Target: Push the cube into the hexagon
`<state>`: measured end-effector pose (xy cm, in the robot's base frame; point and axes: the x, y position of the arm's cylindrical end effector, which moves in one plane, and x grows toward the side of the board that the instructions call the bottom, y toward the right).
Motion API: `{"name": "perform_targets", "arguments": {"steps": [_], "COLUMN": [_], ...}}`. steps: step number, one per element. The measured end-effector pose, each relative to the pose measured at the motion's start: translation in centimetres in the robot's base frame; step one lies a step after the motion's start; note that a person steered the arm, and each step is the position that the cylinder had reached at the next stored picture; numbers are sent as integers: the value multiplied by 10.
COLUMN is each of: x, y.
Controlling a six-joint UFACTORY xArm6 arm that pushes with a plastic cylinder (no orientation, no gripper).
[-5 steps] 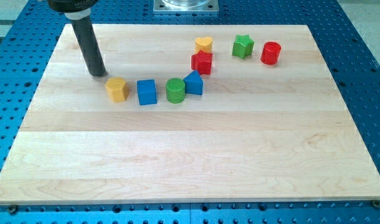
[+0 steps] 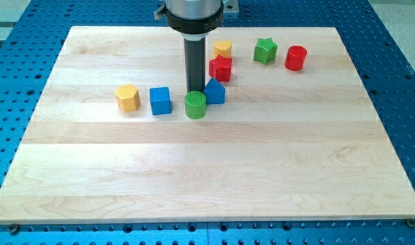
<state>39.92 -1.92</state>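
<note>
The blue cube (image 2: pixel 160 101) sits left of the board's middle. The yellow hexagon (image 2: pixel 127 98) lies just to its left, a small gap between them. My tip (image 2: pixel 194 93) is to the right of the cube, right at the upper edge of a green cylinder (image 2: pixel 195 105) and beside a blue triangular block (image 2: pixel 215 91). The tip is apart from the cube and the hexagon.
A red star-like block (image 2: pixel 220 68) and a yellow heart (image 2: pixel 222 48) stand just right of the rod. A green star (image 2: pixel 265 51) and a red cylinder (image 2: pixel 296 58) lie at the upper right. The wooden board (image 2: pixel 207 177) rests on a blue perforated table.
My tip has moved from above the hexagon, at the upper left, rightward to behind the green cylinder. The green cylinder has shifted slightly down and right. The cube and hexagon have not moved.
</note>
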Motion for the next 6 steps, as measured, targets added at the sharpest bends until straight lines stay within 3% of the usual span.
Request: {"name": "perform_targets", "arguments": {"steps": [1,4,6], "x": [-9,31,71], "y": [-3,-59,-19]}}
